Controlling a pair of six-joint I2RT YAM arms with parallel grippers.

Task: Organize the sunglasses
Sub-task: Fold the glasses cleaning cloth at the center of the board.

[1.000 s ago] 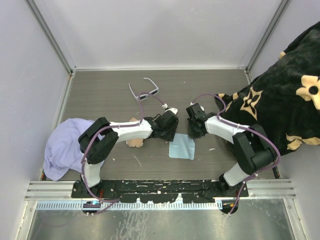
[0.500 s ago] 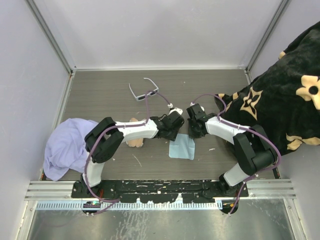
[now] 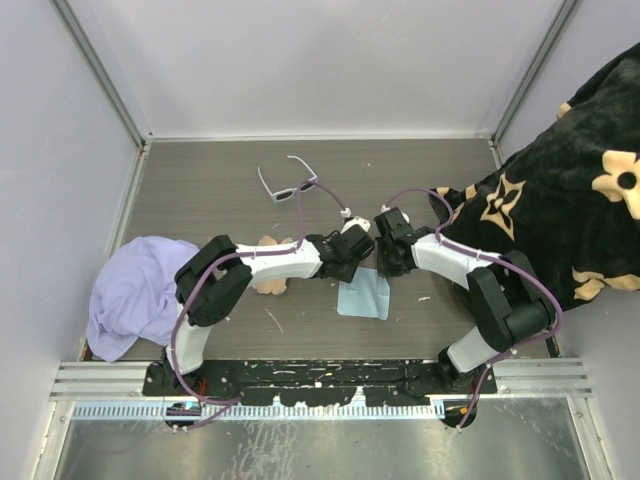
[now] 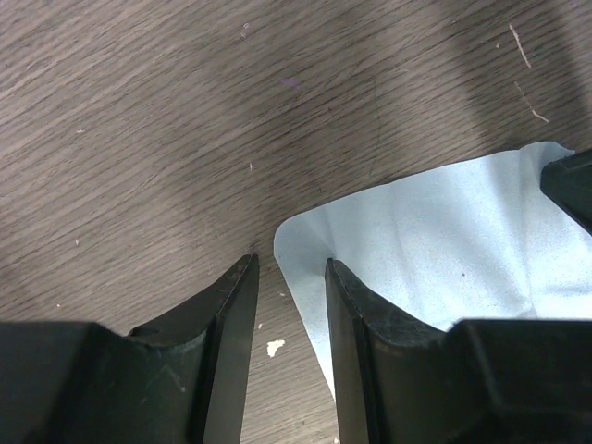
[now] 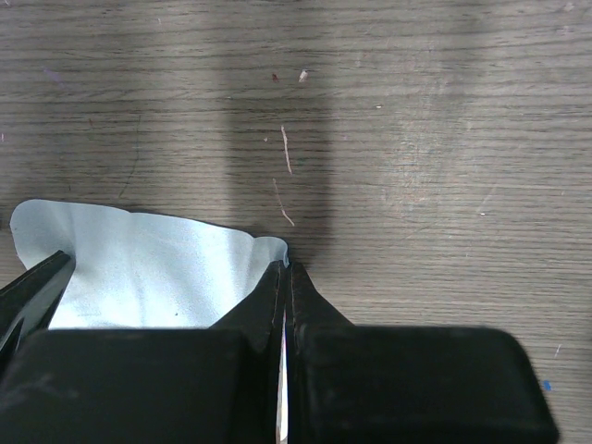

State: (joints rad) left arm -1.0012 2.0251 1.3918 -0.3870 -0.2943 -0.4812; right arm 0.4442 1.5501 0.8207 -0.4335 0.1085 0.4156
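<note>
The left arm (image 3: 268, 262) and right arm (image 3: 452, 260) bend inward, wrists low and near each other. The left gripper (image 4: 287, 291) has its jaws a narrow gap apart. The right gripper (image 5: 285, 277) is pressed together, pinching a corner of the light blue cloth (image 5: 157, 268).

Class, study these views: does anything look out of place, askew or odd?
The light blue cloth is rumpled, one corner pinched by the right end effector. The sunglasses lie unfolded, well apart from it.

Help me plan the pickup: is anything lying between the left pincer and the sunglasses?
Nothing visible blocks it. The sunglasses lie on the bare table beyond the left pincer, which is open at the blue cloth corner. Only that arm's own purple cable loops above the stretch.
</note>
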